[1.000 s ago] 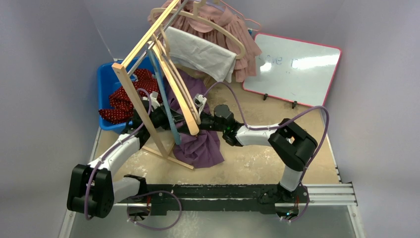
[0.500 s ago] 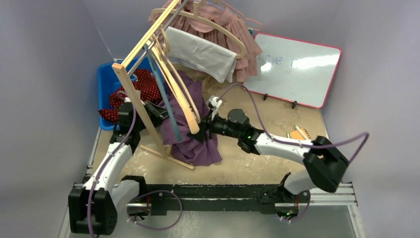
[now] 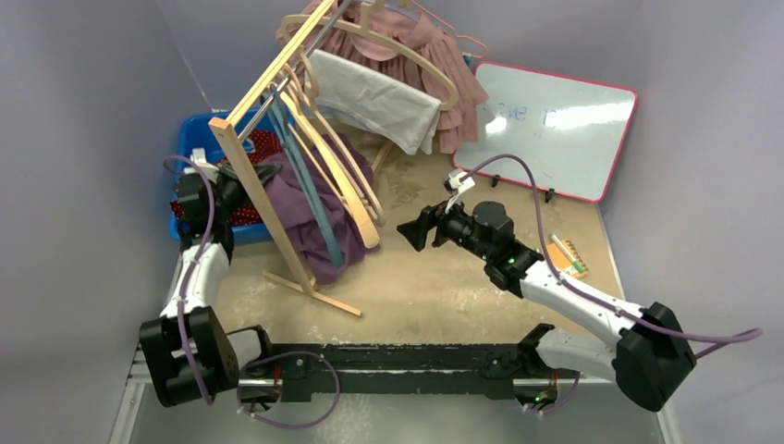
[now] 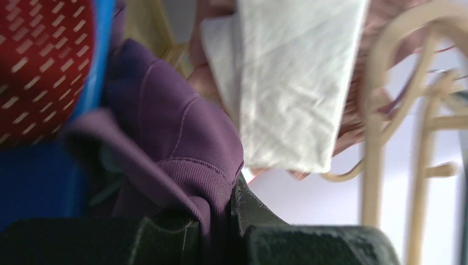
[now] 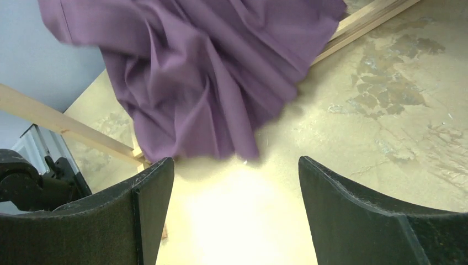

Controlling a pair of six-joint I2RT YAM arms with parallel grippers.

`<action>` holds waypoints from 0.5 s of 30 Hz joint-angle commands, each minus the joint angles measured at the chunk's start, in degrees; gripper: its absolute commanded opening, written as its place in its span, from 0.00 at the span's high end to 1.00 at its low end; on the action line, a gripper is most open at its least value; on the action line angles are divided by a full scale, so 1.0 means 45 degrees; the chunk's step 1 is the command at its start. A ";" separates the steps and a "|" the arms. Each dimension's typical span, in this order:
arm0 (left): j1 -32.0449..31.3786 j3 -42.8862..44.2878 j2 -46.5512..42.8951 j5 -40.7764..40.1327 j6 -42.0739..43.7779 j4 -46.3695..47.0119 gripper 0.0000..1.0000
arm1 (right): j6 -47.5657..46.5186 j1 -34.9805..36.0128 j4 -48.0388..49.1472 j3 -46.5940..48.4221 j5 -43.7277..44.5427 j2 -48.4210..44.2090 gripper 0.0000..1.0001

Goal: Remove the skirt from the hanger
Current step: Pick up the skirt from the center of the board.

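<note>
The purple skirt [image 3: 294, 205] hangs bunched just right of the wooden rack [image 3: 275, 229] post, among the pale wooden hangers [image 3: 347, 185]. Whether a hanger holds it can't be made out. The left gripper [image 3: 259, 174] sits just left of the post, clamped tight on a thick ribbed fold of the skirt, the fabric pinched between its dark fingers [image 4: 165, 243] in the wrist view. The right gripper [image 3: 411, 233] hovers well right of the rack with its jaws spread wide and nothing between them, the skirt's soft pleated hem ahead of it and apart.

Below, a sandy table [image 3: 462, 296] with worn, blotchy patches, and pale grey walls all round. Left of the rack is a blue bin [image 3: 199, 139] with red patterned cloth [image 4: 38, 61]; on the rack's far end hang a creased white cloth [image 3: 374, 97] and a ruffled pink dress [image 3: 453, 83]. Far right of the rack sits a red-framed whiteboard [image 3: 555, 129].
</note>
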 commanded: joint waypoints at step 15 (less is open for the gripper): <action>0.1057 0.9500 0.1534 -0.2712 0.1801 -0.1136 1.00 | -0.0657 0.0029 -0.1150 0.0747 0.1035 -0.1284 0.15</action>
